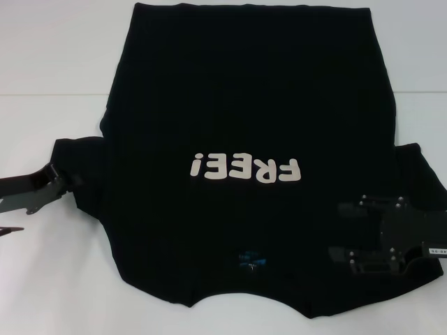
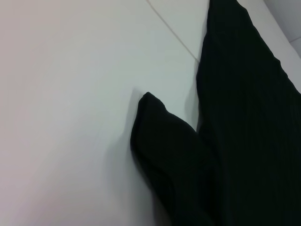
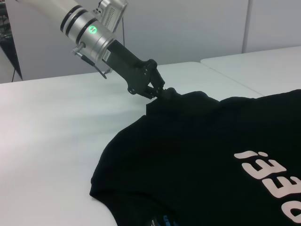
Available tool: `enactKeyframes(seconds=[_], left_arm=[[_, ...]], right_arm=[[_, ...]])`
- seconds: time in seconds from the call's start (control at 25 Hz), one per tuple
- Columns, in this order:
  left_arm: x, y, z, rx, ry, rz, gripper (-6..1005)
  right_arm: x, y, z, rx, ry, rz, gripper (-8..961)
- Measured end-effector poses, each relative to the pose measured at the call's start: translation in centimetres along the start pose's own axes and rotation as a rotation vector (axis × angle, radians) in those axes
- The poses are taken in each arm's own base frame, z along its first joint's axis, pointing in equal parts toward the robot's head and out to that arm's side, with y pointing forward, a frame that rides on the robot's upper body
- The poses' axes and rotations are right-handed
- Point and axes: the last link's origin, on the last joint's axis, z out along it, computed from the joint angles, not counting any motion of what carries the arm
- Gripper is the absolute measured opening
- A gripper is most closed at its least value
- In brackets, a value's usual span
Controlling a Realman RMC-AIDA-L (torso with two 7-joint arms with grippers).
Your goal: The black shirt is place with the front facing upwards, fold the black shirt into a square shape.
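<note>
I see the shirt lying flat on the white table, front up, with the cream "FREE!" lettering reading upside down from the head camera and the blue neck label on the side nearest me. The hem lies at the far edge. The body is spread to its full width and both sleeves lie out to the sides — so as far as I can judge, no fold has been made yet.

My left gripper is at the tip of the left sleeve. In the right wrist view its jaws are pressed onto that sleeve tip, with the cloth drawn up into a small peak between them. The left wrist view shows the same sleeve end raised slightly off the table, so I take this as the grasp that starts the first fold.

My right gripper rests over the right sleeve, near the shoulder. It is black on black cloth, but its jaws are spread and not pinching anything.

Still to do, in my judgement: bring both sleeves in over the body, narrow the sides, then fold the length over to make a square — nearly the whole task.
</note>
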Motion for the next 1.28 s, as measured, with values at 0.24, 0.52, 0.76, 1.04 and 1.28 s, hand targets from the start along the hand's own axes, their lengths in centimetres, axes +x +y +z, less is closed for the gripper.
enactKeyframes(seconds=[0.24,0.52,0.76,1.04,1.28], left_arm=[[0.0,0.0,0.0,-0.001,0.003,0.017,17],[0.7,-0.4,-1.0,-0.006,0.045,0.043,3],[2.3,-1.0,-2.6,0.013,0.117,0.054,2],[3.4,-0.7,-3.0,0.021,0.132,0.081,2],[4.8,0.7,-3.0,0.008,0.121,0.126,3]], right_arm=[[0.0,0.0,0.1,-0.001,-0.001,0.000,824],[0.0,0.0,0.1,0.001,0.000,0.000,825],[0.0,0.0,0.1,0.003,0.001,0.002,825],[0.1,0.0,0.2,0.001,-0.001,0.005,825],[0.0,0.0,0.2,0.000,-0.001,0.004,825]])
